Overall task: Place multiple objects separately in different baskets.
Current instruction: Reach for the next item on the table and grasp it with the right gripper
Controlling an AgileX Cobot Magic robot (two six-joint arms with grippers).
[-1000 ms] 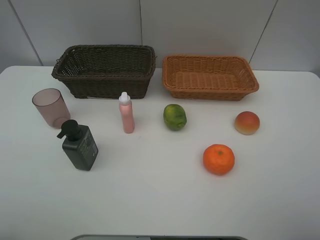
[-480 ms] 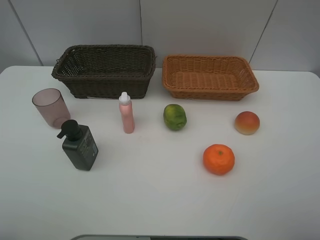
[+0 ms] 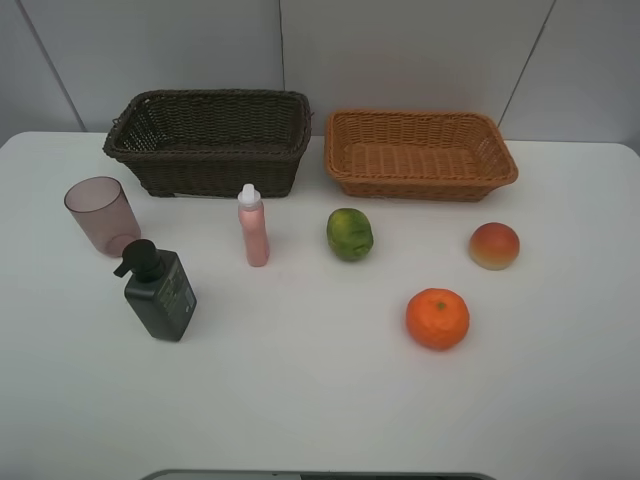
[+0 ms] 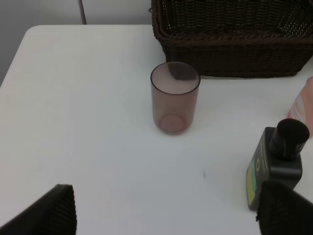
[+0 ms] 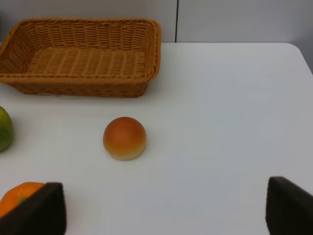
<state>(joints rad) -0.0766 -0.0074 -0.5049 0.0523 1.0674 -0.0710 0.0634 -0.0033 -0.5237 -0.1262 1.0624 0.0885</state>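
On the white table stand a dark brown basket (image 3: 208,140) and a light orange-brown basket (image 3: 420,152) side by side at the back. In front are a pinkish cup (image 3: 101,214), a dark green pump bottle (image 3: 158,291), a slim pink bottle (image 3: 253,226), a green fruit (image 3: 349,234), a peach (image 3: 494,245) and an orange (image 3: 437,318). My left gripper (image 4: 166,215) is open and empty, short of the cup (image 4: 174,97) and the pump bottle (image 4: 278,164). My right gripper (image 5: 161,213) is open and empty, short of the peach (image 5: 124,138). Neither arm shows in the high view.
Both baskets are empty. A grey panelled wall (image 3: 300,50) rises behind the table. The table's front edge (image 3: 320,470) is near the bottom of the high view. The objects stand apart from each other.
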